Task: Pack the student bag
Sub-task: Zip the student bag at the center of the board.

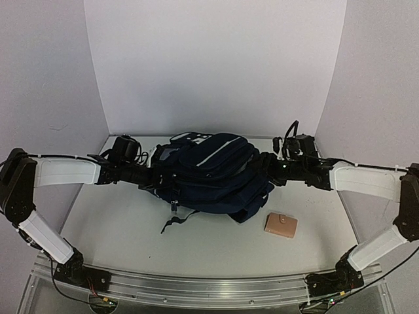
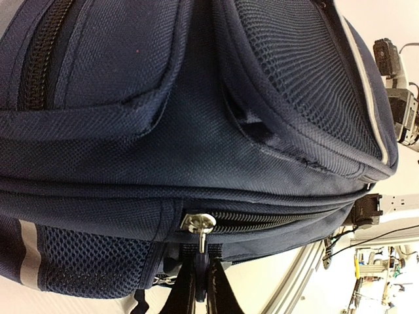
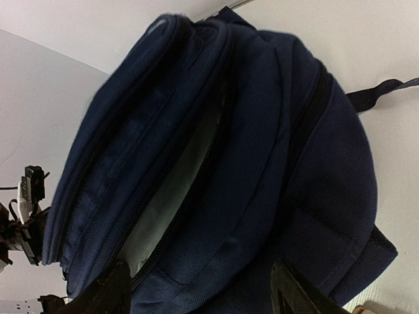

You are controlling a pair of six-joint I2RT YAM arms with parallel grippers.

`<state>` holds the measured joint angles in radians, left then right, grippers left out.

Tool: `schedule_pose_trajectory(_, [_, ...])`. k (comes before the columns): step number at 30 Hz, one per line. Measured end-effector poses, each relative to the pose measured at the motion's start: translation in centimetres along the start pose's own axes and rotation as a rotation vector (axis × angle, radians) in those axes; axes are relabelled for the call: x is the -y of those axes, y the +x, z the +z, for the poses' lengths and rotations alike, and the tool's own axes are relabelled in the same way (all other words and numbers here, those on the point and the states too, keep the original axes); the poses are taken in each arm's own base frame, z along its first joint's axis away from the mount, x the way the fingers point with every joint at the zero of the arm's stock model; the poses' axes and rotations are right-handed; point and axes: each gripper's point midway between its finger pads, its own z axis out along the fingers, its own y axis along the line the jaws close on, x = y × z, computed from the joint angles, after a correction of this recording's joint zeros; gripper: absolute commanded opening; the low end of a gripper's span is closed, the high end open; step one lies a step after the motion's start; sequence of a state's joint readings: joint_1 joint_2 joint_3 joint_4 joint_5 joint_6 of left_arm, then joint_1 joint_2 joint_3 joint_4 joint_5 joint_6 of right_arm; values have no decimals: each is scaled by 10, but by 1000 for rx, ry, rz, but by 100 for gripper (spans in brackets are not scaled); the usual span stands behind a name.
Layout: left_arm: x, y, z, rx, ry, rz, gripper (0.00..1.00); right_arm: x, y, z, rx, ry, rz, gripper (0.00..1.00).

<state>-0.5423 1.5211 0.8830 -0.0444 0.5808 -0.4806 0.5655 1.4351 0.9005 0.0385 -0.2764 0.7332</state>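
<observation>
student bag [image 1: 209, 173]: navy woven fabric, mesh panels, white piping, bulging; mid-table [image 1: 131, 235].
axis: runs 9-to-3 o'clock, front pocket up.
left gripper [image 2: 196, 288]: pinching metal zipper pull [image 2: 198, 224].
right gripper [image 3: 200, 278]: spread around the 3 o'clock end.

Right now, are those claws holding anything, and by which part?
The left gripper pinches the zipper pull of the student bag. The right gripper straddles the bag, open.
</observation>
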Motion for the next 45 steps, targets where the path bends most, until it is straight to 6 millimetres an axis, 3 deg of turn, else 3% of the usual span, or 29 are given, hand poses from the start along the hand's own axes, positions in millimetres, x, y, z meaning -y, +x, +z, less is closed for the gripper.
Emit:
schedule_pose_trajectory(2, [-1, 3, -1, -13, -6, 4, 0, 1, 11, 9, -30, 3, 3, 55])
schedule_pose_trajectory(7, [6, 4, -1, -47, -26, 35, 0, -3, 24, 26, -46, -1, 39, 11])
schedule_pose_trajectory(9, [11, 6, 0, -71, -43, 57, 0, -2, 25, 28, -32, 7, 53, 1])
schedule_pose_trajectory(23, [98, 26, 36, -225, 4, 238, 0, 5, 27, 35, 53, 84, 107, 0])
schedule_pose_trajectory(32, [140, 39, 75, -253, 84, 252, 0, 3, 33, 42, 81, 105, 105, 0])
schedule_pose_trajectory(34, [148, 38, 79, -239, 105, 230, 7, 3, 32, 41, 89, 106, 106, 10])
schedule_pose_trajectory(39, [156, 30, 82, -192, 138, 172, 37, -2, 25, 29, 132, 102, 92, 55])
schedule_pose_trajectory(41, [153, 32, 76, -181, 141, 150, 49, -7, 19, 15, 156, 88, 84, 64])
schedule_pose_trajectory(45, [130, 27, 49, -147, 107, 58, 60, -24, 5, -16, 206, 55, 50, 70])
